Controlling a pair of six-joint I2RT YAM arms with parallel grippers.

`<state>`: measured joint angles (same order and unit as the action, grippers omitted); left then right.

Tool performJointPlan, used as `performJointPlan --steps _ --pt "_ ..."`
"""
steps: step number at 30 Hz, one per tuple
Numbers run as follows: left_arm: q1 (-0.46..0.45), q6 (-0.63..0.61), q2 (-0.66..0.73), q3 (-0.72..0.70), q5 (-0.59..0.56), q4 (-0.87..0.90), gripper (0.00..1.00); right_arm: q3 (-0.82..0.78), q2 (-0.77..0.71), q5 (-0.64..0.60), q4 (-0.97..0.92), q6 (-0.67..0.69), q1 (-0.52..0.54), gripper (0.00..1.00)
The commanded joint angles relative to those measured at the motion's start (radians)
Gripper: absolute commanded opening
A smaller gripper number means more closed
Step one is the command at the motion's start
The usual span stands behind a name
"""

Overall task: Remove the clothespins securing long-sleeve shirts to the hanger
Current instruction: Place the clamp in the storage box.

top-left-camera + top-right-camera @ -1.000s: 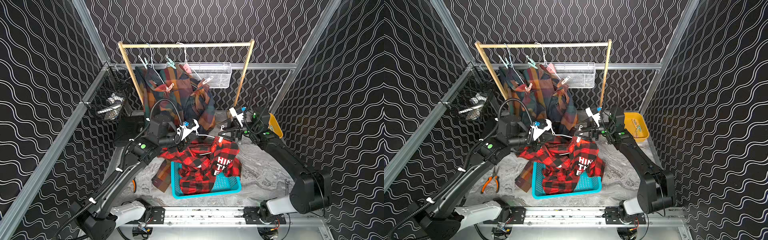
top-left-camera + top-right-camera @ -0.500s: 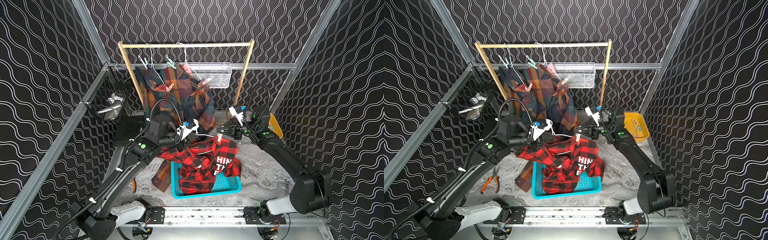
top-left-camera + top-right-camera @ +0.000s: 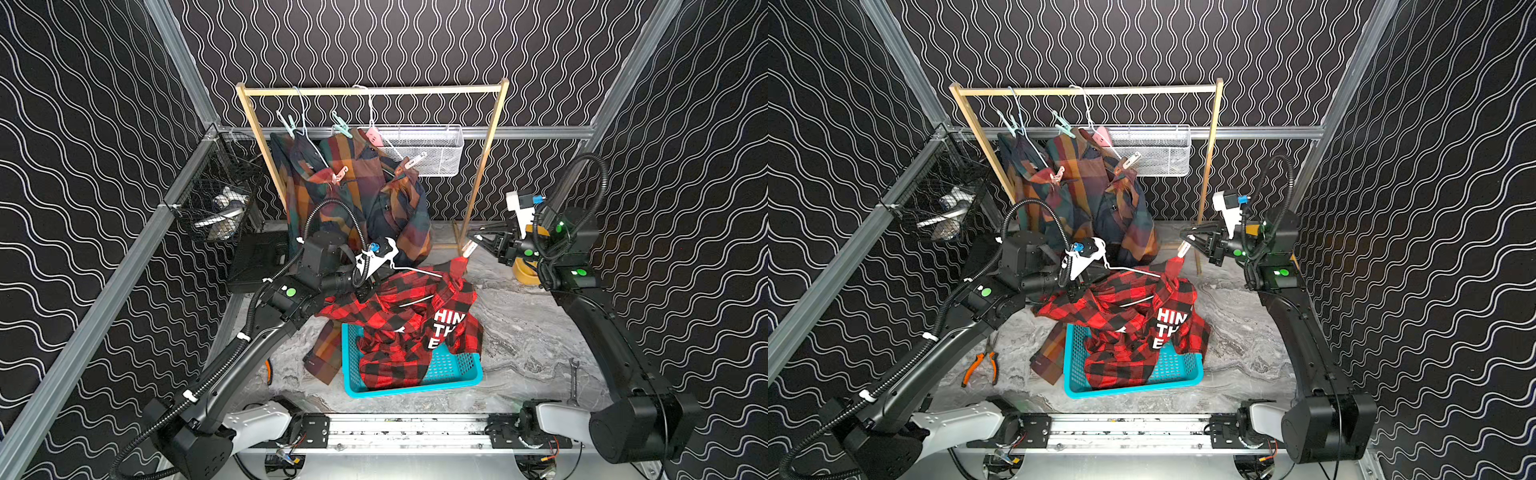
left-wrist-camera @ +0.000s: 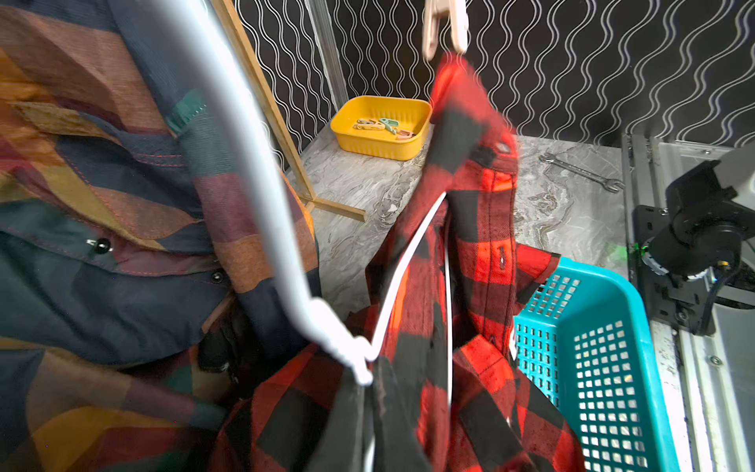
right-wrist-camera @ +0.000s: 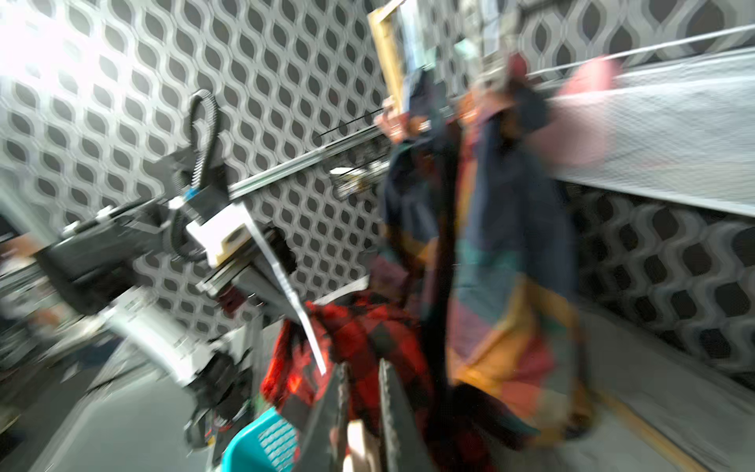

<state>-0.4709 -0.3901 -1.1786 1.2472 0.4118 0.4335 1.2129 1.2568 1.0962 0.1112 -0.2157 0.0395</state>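
Since a second ago the right claw [image 3: 477, 243] has drawn shut and pulled back toward its own side, lifting a corner of the red-and-black shirt [image 3: 395, 316]. We see a grey marbled tabletop [image 3: 519, 332] boxed in by black wavy-lined walls. A wooden rack [image 3: 415, 89] stands at the back, a teal basket [image 3: 415, 390] sits under the red shirt, and a yellow tray [image 4: 376, 149] holds loose pins. The right claw pinches a cream clothespin [image 3: 469, 250], which still bites the raised shirt corner. The left claw [image 3: 368, 289] is closed at the neck of the white hanger [image 3: 415, 271], amid red cloth. Two plaid shirts [image 3: 365, 191] hang pegged on the rack.
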Motion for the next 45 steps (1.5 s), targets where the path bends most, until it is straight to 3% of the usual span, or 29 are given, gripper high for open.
performJointPlan --steps 1,6,13,19,28,29,36,41,45 --pt "0.001 0.019 0.006 -0.011 -0.040 -0.059 0.00 -0.014 0.005 -0.209 -0.124 0.010 -0.039 0.00" --pt "0.000 0.022 0.014 -0.022 -0.043 -0.070 0.00 -0.033 0.043 -0.236 -0.061 -0.060 -0.088 0.00" --pt "-0.003 0.037 0.035 -0.048 -0.060 -0.096 0.00 0.020 0.194 -0.702 -0.195 -0.047 -0.186 0.00" --pt "-0.013 0.039 0.027 -0.045 -0.062 -0.097 0.00 0.051 0.390 -0.801 -0.107 -0.144 -0.309 0.00" --pt "-0.018 0.052 0.004 -0.055 -0.058 -0.113 0.00 0.241 0.721 -0.912 -0.167 -0.169 -0.345 0.00" --pt "-0.017 0.054 0.002 -0.055 -0.056 -0.114 0.00 0.251 0.742 -0.929 -0.173 -0.173 -0.345 0.02" --pt "-0.017 0.051 -0.013 -0.060 -0.068 -0.115 0.00 0.327 0.870 -0.946 -0.217 -0.195 -0.358 0.49" --pt "-0.017 0.051 -0.026 -0.065 -0.072 -0.121 0.00 0.322 0.847 -0.903 -0.206 -0.218 -0.377 0.60" --pt "-0.017 0.049 -0.027 -0.074 -0.075 -0.135 0.00 0.205 0.669 -0.781 -0.107 -0.209 -0.372 0.62"
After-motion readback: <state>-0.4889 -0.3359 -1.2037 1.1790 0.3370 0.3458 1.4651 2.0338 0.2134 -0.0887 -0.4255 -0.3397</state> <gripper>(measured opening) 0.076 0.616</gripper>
